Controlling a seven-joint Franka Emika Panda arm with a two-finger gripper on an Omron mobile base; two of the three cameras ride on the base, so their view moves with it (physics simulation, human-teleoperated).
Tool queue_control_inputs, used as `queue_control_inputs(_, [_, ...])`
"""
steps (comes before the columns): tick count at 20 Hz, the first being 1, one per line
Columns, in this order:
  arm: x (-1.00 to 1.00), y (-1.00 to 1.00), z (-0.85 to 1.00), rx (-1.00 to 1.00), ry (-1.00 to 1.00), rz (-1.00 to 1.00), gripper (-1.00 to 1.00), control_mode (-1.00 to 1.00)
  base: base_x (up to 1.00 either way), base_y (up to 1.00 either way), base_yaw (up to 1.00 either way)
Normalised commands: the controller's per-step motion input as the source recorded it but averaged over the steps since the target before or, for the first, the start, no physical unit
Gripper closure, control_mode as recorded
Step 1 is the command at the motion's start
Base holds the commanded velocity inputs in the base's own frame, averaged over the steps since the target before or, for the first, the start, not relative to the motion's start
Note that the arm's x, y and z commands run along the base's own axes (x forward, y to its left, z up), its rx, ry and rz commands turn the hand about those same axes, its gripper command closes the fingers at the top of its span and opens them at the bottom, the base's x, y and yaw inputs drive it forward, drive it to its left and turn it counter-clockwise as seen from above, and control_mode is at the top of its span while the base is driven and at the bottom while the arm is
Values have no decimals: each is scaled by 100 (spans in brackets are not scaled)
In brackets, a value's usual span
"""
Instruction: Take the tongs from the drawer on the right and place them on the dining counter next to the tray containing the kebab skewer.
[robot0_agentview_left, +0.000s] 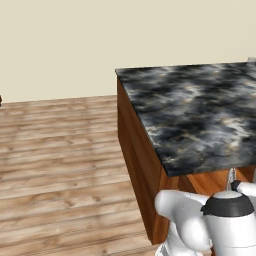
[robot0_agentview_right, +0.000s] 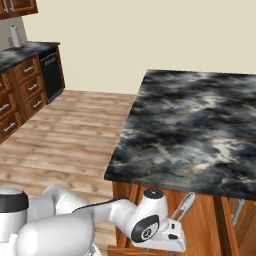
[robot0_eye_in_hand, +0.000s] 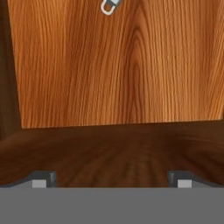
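The dining counter is a black marbled slab on a reddish wood base. My hand hangs low in front of that base, below the slab's near edge. In the hand view my gripper is open, with its two fingertips wide apart and nothing between them. It faces a flat wood panel with darker wood walls on the left and near side, which looks like the inside of the drawer. A small silvery piece pokes in at the top edge; I cannot tell whether it belongs to the tongs. The tray and kebab skewer are out of view.
A silver handle sticks out of the counter's base to the right of my hand. Brown cabinets and a dark appliance line the far left wall. Plank floor lies open to the left of the counter.
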Motion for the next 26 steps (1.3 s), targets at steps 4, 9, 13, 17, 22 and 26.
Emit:
queue_control_inputs(4, [35, 0, 10, 12, 16, 0, -100, -100, 0, 0, 0])
queue_control_inputs(9, [33, 0, 39, 14, 26, -2, -100, -100, 0, 0, 0])
queue_control_inputs(13, [28, 0, 35, 11, 10, -5, -100, -100, 0, 0, 0])
queue_control_inputs(17, [21, 0, 20, 8, 0, -8, -100, -100, 0, 0, 0])
queue_control_inputs(22, [14, 0, 0, 6, 4, -2, -100, -100, 0, 0, 0])
queue_control_inputs(26, [27, 0, 0, 0, -1, -2, -100, -100, 0, 0, 0])
